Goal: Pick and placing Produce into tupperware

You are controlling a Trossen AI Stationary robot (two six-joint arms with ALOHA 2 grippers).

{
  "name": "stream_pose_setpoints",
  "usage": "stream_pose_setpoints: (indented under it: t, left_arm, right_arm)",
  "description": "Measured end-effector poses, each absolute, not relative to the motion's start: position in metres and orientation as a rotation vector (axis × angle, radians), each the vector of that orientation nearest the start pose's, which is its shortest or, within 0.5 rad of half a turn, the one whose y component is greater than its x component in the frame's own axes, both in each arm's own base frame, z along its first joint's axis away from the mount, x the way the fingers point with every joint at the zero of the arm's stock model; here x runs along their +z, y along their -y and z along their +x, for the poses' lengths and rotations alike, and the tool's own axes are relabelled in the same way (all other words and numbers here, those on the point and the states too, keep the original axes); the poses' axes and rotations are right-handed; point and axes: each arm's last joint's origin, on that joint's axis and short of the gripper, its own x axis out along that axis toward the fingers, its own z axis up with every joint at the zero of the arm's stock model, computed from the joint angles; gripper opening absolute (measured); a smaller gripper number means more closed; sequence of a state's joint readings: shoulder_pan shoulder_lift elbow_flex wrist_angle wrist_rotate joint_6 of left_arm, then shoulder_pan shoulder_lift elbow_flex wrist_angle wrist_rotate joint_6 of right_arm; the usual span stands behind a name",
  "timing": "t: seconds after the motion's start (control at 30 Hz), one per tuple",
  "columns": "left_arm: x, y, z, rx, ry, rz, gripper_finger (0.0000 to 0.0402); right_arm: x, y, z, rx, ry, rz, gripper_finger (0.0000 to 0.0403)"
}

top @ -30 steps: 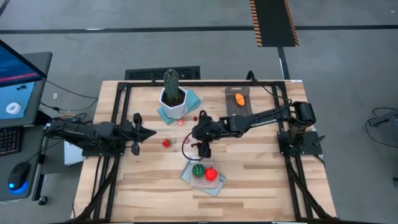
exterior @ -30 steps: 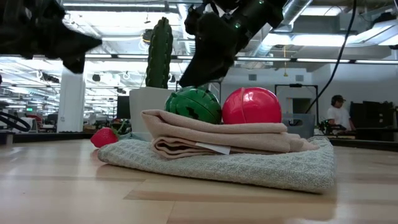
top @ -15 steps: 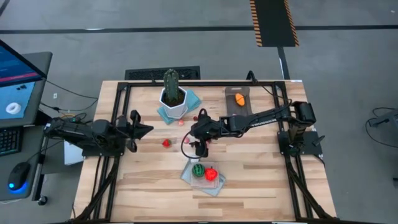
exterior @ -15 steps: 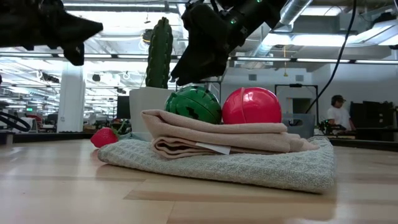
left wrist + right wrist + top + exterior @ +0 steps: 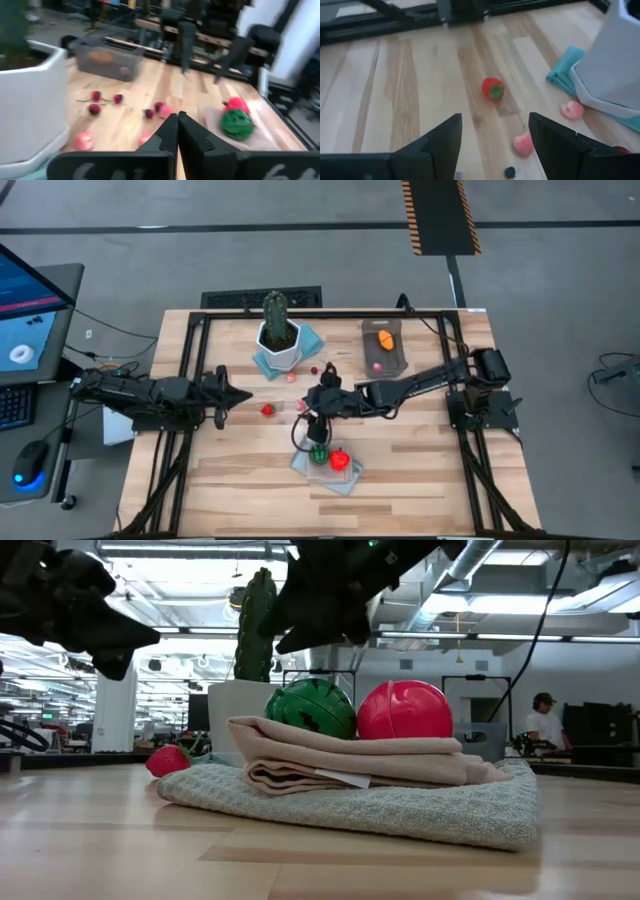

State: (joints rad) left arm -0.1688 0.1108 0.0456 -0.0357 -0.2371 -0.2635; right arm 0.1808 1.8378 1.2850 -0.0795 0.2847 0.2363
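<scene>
A green-striped ball (image 5: 319, 452) and a red ball (image 5: 339, 459) rest on a folded cloth (image 5: 326, 468) near the table's near edge. A red strawberry piece (image 5: 267, 410) and pink bits (image 5: 292, 377) lie on the bare wood. The grey tupperware (image 5: 384, 347) sits at the far right with an orange piece (image 5: 385, 338) inside. My right gripper (image 5: 312, 412) hovers open just beyond the cloth, facing the strawberry (image 5: 492, 89). My left gripper (image 5: 240, 394) is shut, left of the strawberry, touching nothing.
A tall cactus in a white hexagonal pot (image 5: 277, 335) stands on a teal cloth (image 5: 310, 338) at the far middle. Small dark red berries (image 5: 95, 95) are scattered between the pot and the tupperware (image 5: 107, 57). A black frame borders the table.
My right arm has dropped its forearm lower and swung its gripper toward the table's near edge, above the cloth's far side; in the low view it now sits higher and larger. My left gripper rose slightly, then dipped back. The produce has stayed put.
</scene>
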Motion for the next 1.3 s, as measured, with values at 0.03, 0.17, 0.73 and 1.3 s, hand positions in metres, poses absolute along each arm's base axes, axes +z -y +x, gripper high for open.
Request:
stream_pose_setpoints:
  t: [0.03, 0.17, 0.73, 1.3]
  left_arm:
    - [0.167, 0.011, 0.101, 0.069, -0.092, -0.229, 0.0000]
    - [0.166, 0.010, 0.101, 0.086, -0.097, -0.152, 0.0000]
    - [0.158, 0.006, 0.107, 0.204, -0.184, -0.142, 0.0000]
    - [0.155, 0.003, 0.128, 0.155, -0.208, -0.086, 0.0021]
  right_arm:
    - [0.224, -0.067, 0.401, -0.182, -0.596, 0.091, 0.0255]
    - [0.224, -0.074, 0.399, -0.210, -0.594, 0.143, 0.0255]
    - [0.224, -0.106, 0.390, -0.270, -0.563, 0.151, 0.0255]
    - [0.286, -0.119, 0.357, -0.267, -0.424, -0.105, 0.0255]
